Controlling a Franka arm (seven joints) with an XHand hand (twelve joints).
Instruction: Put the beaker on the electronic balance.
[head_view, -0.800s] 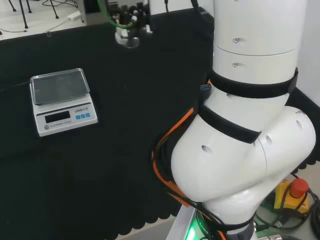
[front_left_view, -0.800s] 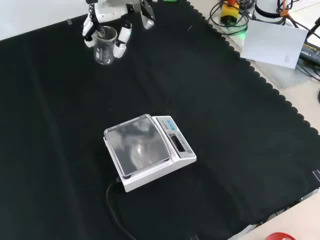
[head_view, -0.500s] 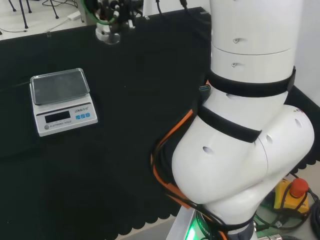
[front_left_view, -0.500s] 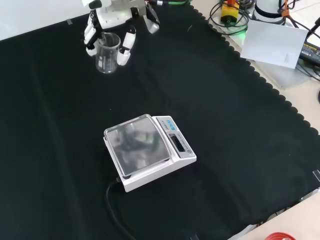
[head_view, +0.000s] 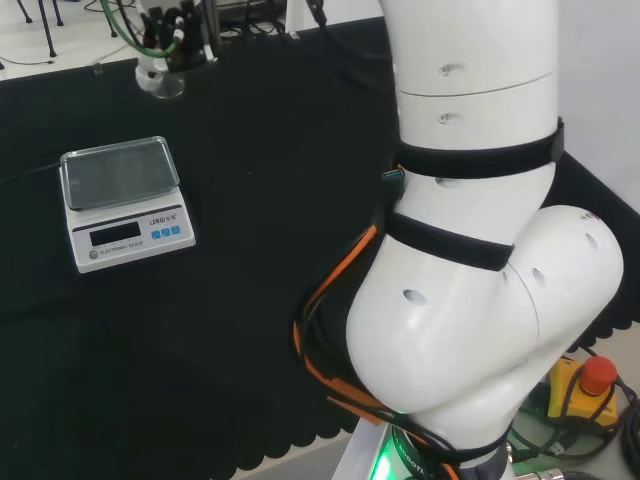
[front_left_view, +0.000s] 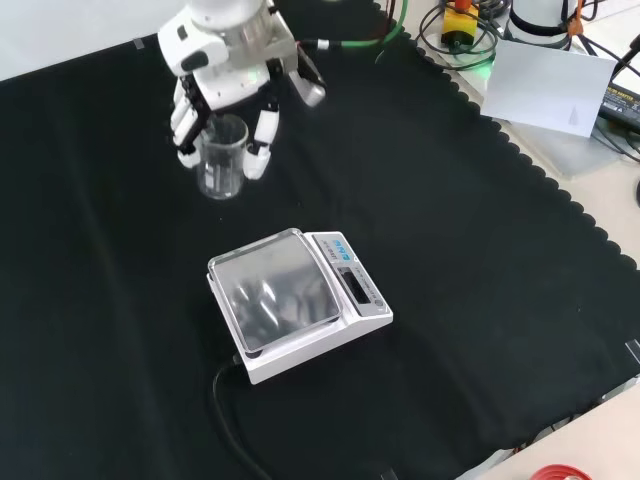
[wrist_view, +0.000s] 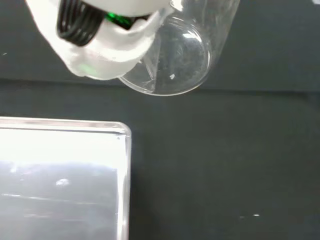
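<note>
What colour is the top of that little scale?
The electronic balance's pan is shiny silver-grey, clearest in the front view.

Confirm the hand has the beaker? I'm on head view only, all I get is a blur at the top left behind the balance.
Observer: Yes. In the front view the hand has its fingers curled round a clear beaker, upright.
Operator: Over the pan yet?
Observer: No. In the front view the beaker is beyond the balance, with black cloth showing between them.
Operator: Anything in the beaker?
Observer: The wrist view looks at its round base; it looks empty.
Operator: Pan clear?
Observer: In the front view the steel pan carries nothing, just reflections.
</note>
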